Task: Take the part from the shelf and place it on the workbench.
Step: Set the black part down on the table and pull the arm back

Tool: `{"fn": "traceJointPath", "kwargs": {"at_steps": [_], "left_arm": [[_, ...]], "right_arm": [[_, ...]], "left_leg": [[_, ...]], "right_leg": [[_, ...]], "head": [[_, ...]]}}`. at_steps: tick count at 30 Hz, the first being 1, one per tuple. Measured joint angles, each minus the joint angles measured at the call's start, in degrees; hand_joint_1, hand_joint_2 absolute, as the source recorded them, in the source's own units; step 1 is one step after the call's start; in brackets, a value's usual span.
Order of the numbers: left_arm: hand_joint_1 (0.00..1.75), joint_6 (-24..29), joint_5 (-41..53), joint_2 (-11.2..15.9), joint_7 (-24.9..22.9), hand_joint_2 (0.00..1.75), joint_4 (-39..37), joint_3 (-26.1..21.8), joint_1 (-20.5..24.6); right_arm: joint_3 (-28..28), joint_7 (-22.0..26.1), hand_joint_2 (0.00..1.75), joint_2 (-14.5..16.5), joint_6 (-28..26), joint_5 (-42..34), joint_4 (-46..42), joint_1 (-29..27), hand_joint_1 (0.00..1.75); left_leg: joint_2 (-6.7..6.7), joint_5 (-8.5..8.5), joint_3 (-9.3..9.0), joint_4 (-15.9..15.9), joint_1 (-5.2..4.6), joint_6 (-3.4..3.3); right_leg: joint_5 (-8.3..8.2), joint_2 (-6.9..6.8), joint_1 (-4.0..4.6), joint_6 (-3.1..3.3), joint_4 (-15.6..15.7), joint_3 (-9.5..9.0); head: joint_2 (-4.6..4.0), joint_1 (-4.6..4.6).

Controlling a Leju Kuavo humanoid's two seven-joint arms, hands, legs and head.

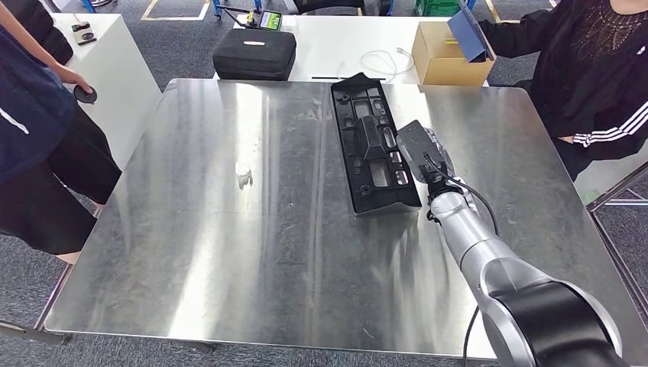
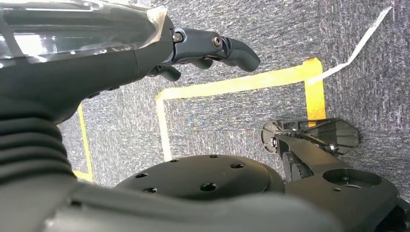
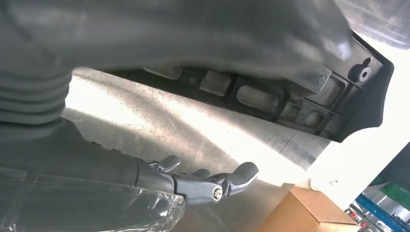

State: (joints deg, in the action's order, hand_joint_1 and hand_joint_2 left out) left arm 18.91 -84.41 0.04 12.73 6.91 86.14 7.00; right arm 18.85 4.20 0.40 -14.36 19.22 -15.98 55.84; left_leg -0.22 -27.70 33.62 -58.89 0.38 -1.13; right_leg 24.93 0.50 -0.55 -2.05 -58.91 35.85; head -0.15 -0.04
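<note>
Part down on the workbench, my right hand point(image 1: 422, 153) at its edge.

My right hand's fingers point(image 3: 232, 178) lie spread and hold nothing; the black part point(image 1: 372, 145) rests flat on the steel workbench point(image 1: 229, 229) just beside them, thumb side. I judge placing is done, so next I lift clear without nudging it. My left hand point(image 2: 212, 48) hangs loosely curled, empty, over grey carpet. Beyond the fingers: a cardboard box point(image 1: 447, 53), a black case point(image 1: 254, 52), people at both sides.

Black case point(image 1: 254, 53), cardboard box point(image 1: 445, 53), white cable point(image 1: 382, 61).
</note>
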Motion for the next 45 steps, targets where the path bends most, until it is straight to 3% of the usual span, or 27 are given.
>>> {"fn": "traceJointPath", "kwargs": {"at_steps": [9,14,18,19,23,25,31,36,40,42,45], "left_arm": [[0.00,0.31,-0.26,0.01,-0.03,0.00,0.00,0.00,0.00],[0.00,0.51,-0.85,0.02,-0.67,0.00,0.00,-0.02,0.02],[0.00,0.72,-0.98,0.02,-0.84,0.00,0.00,-0.03,0.01],[0.00,0.73,-1.13,0.02,-0.85,0.00,0.00,-0.04,0.00],[0.00,0.91,-2.23,-0.03,-0.86,0.00,0.00,-0.17,-0.01],[0.00,1.20,-2.80,-0.14,-0.87,0.00,0.00,-0.30,-0.03],[0.00,1.94,-3.89,-0.28,-0.93,0.00,0.00,-1.03,-0.38],[0.00,1.26,-4.17,-0.25,-1.01,0.00,0.00,-1.43,-0.70],[0.00,0.81,-4.17,-0.22,-0.81,0.00,0.01,-1.51,-0.84],[0.00,0.73,-4.17,-0.24,-0.73,0.00,0.01,-1.53,-0.81],[0.00,0.59,-4.19,-0.31,-0.70,0.00,0.01,-1.55,-0.85]], "right_arm": [[-0.60,2.70,0.00,0.26,1.55,-0.15,-0.08,0.02,0.00],[-3.96,10.88,0.00,1.72,14.59,-7.38,-0.89,-0.22,0.00],[-5.98,12.56,0.00,3.07,18.89,-10.00,-1.22,-0.47,0.00],[-6.56,13.45,0.00,3.38,22.32,-12.06,-1.39,-0.72,0.00],[-8.50,19.80,0.00,5.40,46.15,-21.93,-4.10,-4.41,0.00],[-7.40,22.07,0.00,6.58,51.32,-25.17,-7.53,-8.08,0.00],[4.06,24.94,0.00,6.08,51.97,-36.21,-25.49,-21.47,0.00],[13.46,27.26,0.00,2.93,48.91,-38.57,-42.61,-31.04,0.00],[17.68,27.66,0.00,1.24,46.30,-37.10,-53.11,-36.39,0.00],[18.65,27.73,0.00,0.57,45.48,-36.49,-56.50,-37.98,0.00],[19.41,27.74,0.00,-0.37,44.89,-36.08,-59.21,-39.60,0.00]], "left_leg": [[-0.01,0.00,-0.08,0.00,0.01,0.00],[0.04,0.00,-0.15,0.00,0.02,0.00],[-0.03,0.01,-0.15,0.01,0.03,0.01],[-0.02,0.01,-0.16,0.02,0.03,0.01],[0.09,-0.03,-0.31,0.03,0.03,0.04],[0.01,-0.05,-0.36,0.02,0.03,0.06],[0.03,-0.13,-0.38,0.04,0.02,0.05],[0.03,-0.59,-0.36,-0.29,-0.16,-0.64],[0.15,0.25,-0.85,0.37,-0.07,-1.41],[0.37,1.09,-1.21,1.44,0.40,-1.87],[0.65,1.58,-0.87,1.72,0.73,-1.85]], "right_leg": [[0.00,0.00,0.00,0.00,0.00,-0.08],[0.00,0.07,0.01,0.01,-0.01,-0.10],[0.00,0.02,0.02,0.01,-0.01,-0.15],[0.00,0.02,0.02,0.01,-0.01,-0.17],[0.01,0.16,0.02,0.01,0.00,-0.25],[0.03,0.10,0.03,0.02,0.00,-0.30],[0.06,0.11,0.02,0.03,0.02,-0.34],[0.10,0.11,-0.23,-0.13,0.16,-0.54],[-0.03,0.10,-0.24,-0.89,0.31,-0.77],[1.86,0.02,-0.12,-0.90,-2.20,0.24],[6.74,-0.03,-0.50,-0.86,-12.23,4.04]], "head": [[0.00,0.00],[0.00,-0.01],[0.00,0.01],[0.00,0.01],[0.00,0.01],[0.00,0.01],[0.00,0.00],[0.00,-0.01],[0.00,-0.02],[0.00,0.15],[0.00,0.31]]}}
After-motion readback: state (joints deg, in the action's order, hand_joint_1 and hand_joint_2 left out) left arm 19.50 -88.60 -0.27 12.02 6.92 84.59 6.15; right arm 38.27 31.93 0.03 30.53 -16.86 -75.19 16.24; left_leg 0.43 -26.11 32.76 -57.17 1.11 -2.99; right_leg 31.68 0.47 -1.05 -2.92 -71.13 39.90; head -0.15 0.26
